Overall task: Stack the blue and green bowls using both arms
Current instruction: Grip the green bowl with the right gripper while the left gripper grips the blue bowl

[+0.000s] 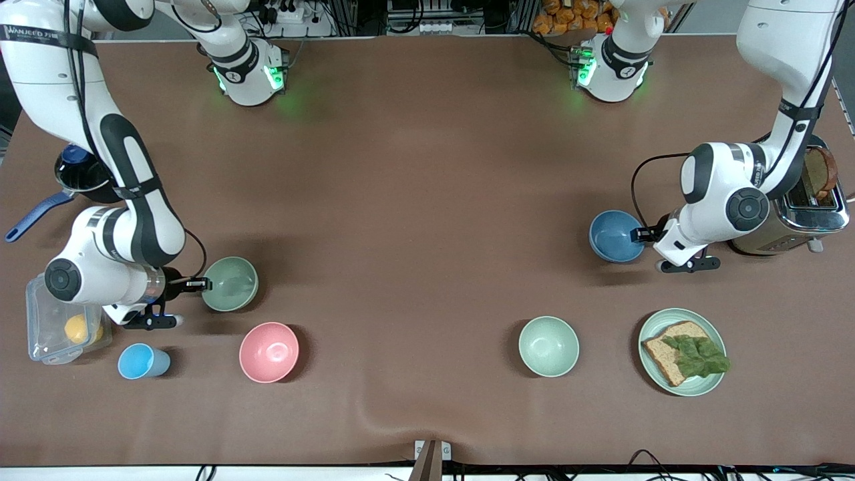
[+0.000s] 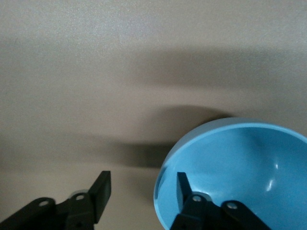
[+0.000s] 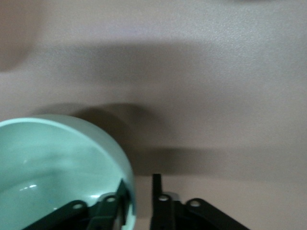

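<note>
The blue bowl (image 1: 614,235) sits on the table beside the toaster, toward the left arm's end. My left gripper (image 1: 644,234) is open and straddles its rim: one finger (image 2: 183,186) is inside the blue bowl (image 2: 249,167), the other (image 2: 100,191) stands well outside it. The sage-green bowl (image 1: 230,284) sits toward the right arm's end. My right gripper (image 1: 195,284) straddles its rim with the jaws set narrow: one finger (image 3: 123,192) lies against the inner wall of the green bowl (image 3: 53,163), the other (image 3: 156,189) stands just outside, a sliver of table showing between.
A pink bowl (image 1: 268,352), a small blue cup (image 1: 142,361) and a clear box with a yellow fruit (image 1: 63,329) lie near the green bowl. A pale mint bowl (image 1: 548,346), a green plate with bread (image 1: 682,361) and a toaster (image 1: 795,214) are toward the left arm's end.
</note>
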Robot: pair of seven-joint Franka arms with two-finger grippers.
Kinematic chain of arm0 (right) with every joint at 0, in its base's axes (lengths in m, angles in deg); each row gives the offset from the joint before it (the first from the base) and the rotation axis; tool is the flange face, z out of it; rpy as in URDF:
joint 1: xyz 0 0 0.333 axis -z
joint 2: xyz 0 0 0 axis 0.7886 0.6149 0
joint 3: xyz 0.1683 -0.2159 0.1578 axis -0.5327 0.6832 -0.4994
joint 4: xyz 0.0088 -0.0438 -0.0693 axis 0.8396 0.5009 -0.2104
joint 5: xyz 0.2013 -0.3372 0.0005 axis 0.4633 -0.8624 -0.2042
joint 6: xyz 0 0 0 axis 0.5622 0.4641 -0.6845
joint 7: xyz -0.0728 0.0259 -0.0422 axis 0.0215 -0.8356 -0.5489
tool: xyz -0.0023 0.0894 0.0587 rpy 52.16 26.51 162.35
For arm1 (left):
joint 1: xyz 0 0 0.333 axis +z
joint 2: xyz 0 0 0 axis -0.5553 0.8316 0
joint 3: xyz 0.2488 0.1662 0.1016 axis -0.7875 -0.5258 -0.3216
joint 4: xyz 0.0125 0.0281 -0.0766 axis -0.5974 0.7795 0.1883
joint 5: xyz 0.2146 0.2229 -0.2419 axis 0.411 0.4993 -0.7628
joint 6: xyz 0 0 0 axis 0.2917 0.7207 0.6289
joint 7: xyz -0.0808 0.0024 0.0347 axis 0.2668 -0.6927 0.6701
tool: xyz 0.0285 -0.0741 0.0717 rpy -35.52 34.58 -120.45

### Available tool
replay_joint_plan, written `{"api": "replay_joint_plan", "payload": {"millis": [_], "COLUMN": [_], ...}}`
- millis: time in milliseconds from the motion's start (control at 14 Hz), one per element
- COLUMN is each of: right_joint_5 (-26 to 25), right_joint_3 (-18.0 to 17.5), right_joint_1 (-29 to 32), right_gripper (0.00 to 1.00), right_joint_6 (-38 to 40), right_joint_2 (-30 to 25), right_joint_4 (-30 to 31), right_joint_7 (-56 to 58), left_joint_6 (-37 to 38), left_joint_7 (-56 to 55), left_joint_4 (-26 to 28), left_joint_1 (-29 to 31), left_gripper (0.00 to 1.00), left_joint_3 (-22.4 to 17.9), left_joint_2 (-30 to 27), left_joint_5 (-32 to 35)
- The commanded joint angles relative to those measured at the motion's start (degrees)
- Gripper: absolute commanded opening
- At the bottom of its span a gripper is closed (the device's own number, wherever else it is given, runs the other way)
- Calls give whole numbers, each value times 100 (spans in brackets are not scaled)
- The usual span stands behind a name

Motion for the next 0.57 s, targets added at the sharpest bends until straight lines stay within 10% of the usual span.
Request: {"api": "replay_joint_plan", "payload": {"millis": [0,357,500], "right_joint_5": [71,80,71], "right_joint_3": [-71,-106,-124], "right_joint_1": [22,-275,-635], "right_gripper": [0,0,0], "right_joint_6": [1,834,1091], "right_joint_2": [-155,-1023,-1332], "right_joint_4": [81,90,73], "right_joint_7": [-29,-169,-694], "left_joint_6": [-39,-48,-39], "left_joint_7": [73,56,12], "left_joint_4": [-12,-20,-29], "left_joint_1": [18,9,-8], "left_gripper": [46,2,0], "left_joint_3": [34,34,43], "left_joint_2": [15,51,51], "left_joint_5": [112,60,33]}}
